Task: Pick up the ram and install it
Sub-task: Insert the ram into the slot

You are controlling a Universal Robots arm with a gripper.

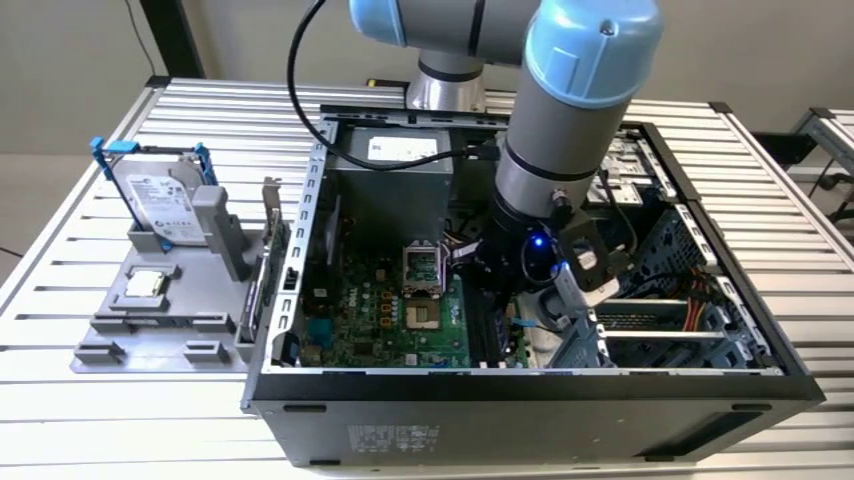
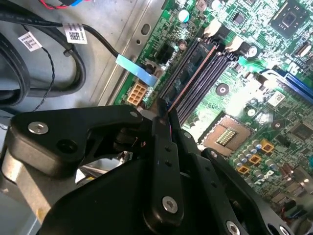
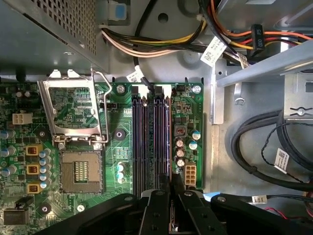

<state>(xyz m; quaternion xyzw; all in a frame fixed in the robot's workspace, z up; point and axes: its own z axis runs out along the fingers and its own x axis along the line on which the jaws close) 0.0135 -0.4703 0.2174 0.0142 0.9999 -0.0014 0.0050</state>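
One worktop of ribbed metal carries an open computer case; the arm reaches down into it over the green motherboard. On that board, in both wrist views, four long dark memory slots lie side by side next to the open processor socket; none looks filled, though I judge that loosely. The claw hangs just above the middle of the slot bank; its fingers are drawn almost together on a thin strip seen edge-on, which I take to be the ram, gripped and not yet seated. Its long axis appears to run parallel with the slots; the slots lie straight below the claw, and the slot on the capacitor side seems nearest, so the fit turns on lining up edge to slot.
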